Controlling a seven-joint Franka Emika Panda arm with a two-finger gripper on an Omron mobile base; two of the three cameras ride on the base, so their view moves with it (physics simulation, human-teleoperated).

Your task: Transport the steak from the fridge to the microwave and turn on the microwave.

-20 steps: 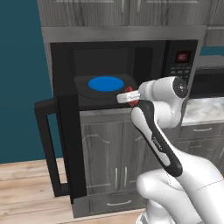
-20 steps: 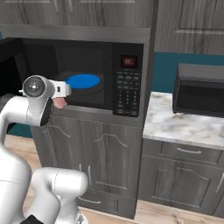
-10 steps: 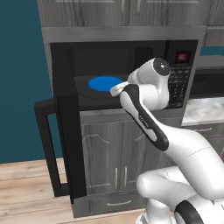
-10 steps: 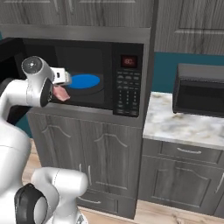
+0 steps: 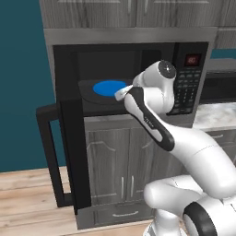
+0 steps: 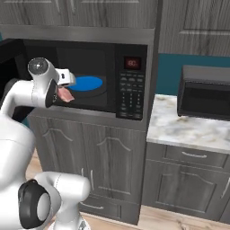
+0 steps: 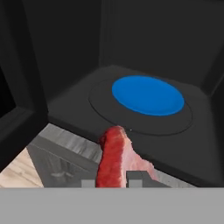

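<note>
gripper (image 7: 111, 183) clamped tight on the steak (image 7: 114, 158) at bottom centre of the hand view, slab held on edge and poking forward, probably so it clears the sill on entry. in the right base view, steak (image 6: 66, 95) at left of centre, just outside the microwave (image 6: 130, 85) mouth with the door (image 5: 64, 152) swung wide. blue plate (image 7: 147, 95) dead ahead, toward the back of the turntable: looks like the drop target, so not yet placed.
</note>
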